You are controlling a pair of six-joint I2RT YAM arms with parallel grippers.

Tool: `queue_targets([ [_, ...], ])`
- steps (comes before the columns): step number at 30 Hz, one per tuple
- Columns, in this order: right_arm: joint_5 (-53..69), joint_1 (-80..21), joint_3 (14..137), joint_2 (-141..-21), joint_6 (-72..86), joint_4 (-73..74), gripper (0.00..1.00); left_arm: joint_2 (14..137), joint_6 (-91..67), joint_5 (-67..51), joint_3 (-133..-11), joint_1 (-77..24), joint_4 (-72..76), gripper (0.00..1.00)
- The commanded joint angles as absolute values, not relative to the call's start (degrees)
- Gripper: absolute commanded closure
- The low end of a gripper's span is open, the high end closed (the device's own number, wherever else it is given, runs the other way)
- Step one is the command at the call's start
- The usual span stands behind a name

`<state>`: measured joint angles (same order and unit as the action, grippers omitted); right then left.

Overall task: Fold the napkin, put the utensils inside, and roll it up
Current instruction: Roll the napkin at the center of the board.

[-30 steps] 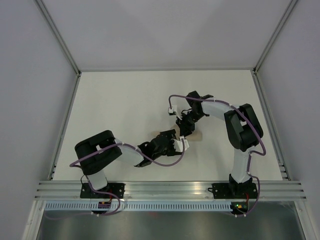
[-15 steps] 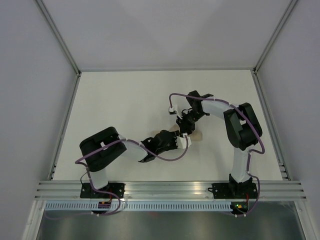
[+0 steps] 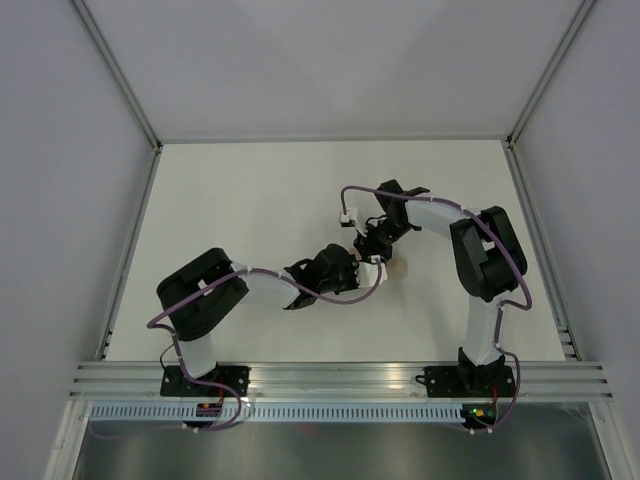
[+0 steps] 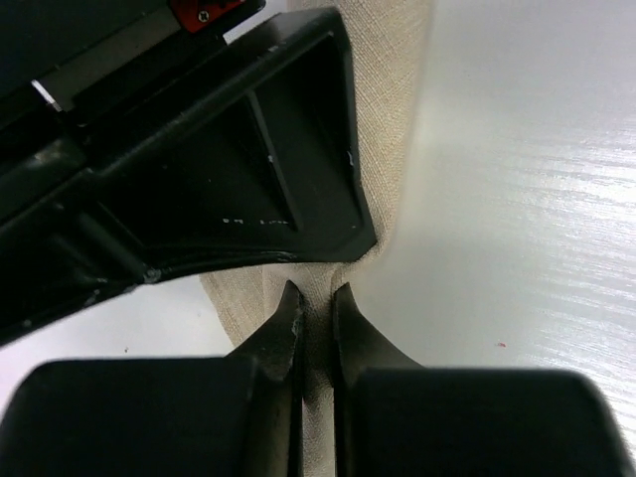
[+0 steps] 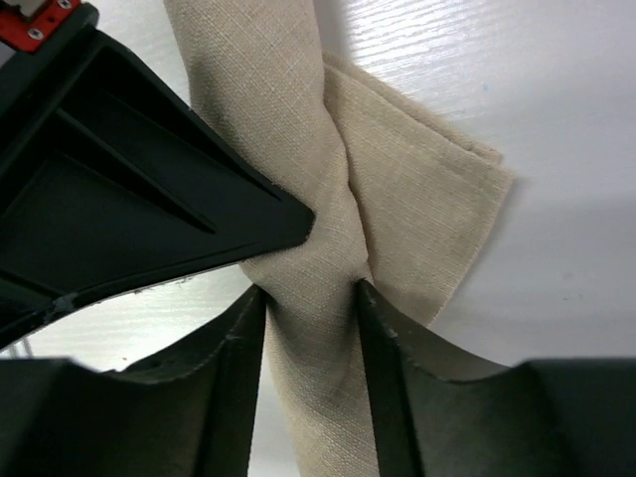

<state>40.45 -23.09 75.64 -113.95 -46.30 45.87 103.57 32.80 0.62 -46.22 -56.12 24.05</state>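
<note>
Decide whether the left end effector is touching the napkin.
Touching. The left wrist view shows the left end effector pinching the napkin between its fingertips.

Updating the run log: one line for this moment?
left pincer: shut on napkin | right pincer: astride napkin, grip unclear | napkin: bunched

Crowded onto a beige napkin (image 3: 394, 268) mid-bench (image 3: 250, 200): left claw (image 3: 358, 272) at its left, right claw (image 3: 374, 252) just behind.
</note>
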Motion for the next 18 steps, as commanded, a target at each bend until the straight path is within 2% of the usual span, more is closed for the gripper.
queue_targets([
  [1, 32.6, -23.3, 72.4, -113.5, -45.8, 42.2, 0.5, 105.8, 27.8, -9.7, -48.0, -55.3, 15.2, 0.98],
  [6, 32.9, -22.6, 70.7, -107.7, -41.1, 38.5, 0.41, 106.0, 25.8, -13.2, -49.0, -54.1, 11.2, 0.98],
  [7, 32.4, -21.6, 69.0, -103.6, -37.2, 34.7, 0.39, 106.2, 24.1, -15.4, -49.3, -53.2, 10.6, 0.98],
  [18, 34.4, -15.0, 59.8, -88.2, -33.7, 26.5, 0.34, 107.9, 19.5, -25.5, -53.3, -49.7, 3.9, 0.98],
])
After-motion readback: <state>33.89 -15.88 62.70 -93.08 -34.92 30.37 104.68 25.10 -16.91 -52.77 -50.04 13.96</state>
